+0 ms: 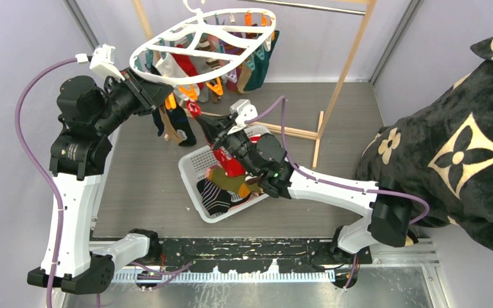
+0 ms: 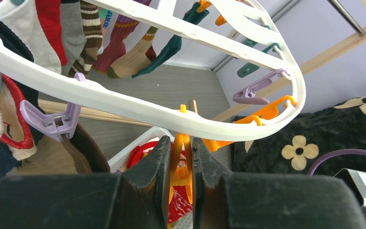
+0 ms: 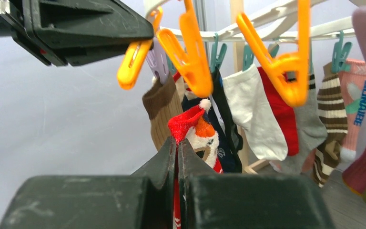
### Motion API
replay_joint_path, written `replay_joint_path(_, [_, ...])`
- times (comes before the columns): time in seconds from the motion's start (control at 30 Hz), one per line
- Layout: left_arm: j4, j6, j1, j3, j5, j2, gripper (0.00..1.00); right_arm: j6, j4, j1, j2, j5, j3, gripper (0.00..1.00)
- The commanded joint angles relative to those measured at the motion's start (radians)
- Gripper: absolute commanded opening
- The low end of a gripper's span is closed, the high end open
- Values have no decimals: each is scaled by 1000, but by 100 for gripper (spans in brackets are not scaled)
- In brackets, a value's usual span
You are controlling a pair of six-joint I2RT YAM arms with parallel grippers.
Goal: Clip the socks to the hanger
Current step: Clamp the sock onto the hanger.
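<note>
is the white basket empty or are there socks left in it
Not empty. The top view shows several socks heaped in the basket, among them a black-and-white striped one and a mustard one.

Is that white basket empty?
No, the basket holds several socks, red, mustard and striped among them.

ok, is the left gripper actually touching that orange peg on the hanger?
Touching. The left wrist view shows the left gripper pinching the orange peg from both sides, with no gap on either side.
</note>
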Motion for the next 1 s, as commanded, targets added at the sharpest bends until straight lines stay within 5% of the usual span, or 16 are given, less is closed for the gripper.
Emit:
replay_joint_path(0.0, [-1,-24,0,31,-9,-13,4,29,109,16,24,-9,80,1])
replay_joint_path(0.97, [2,-51,0,43,-26,-4,3,25,232,76,105,16,148,1])
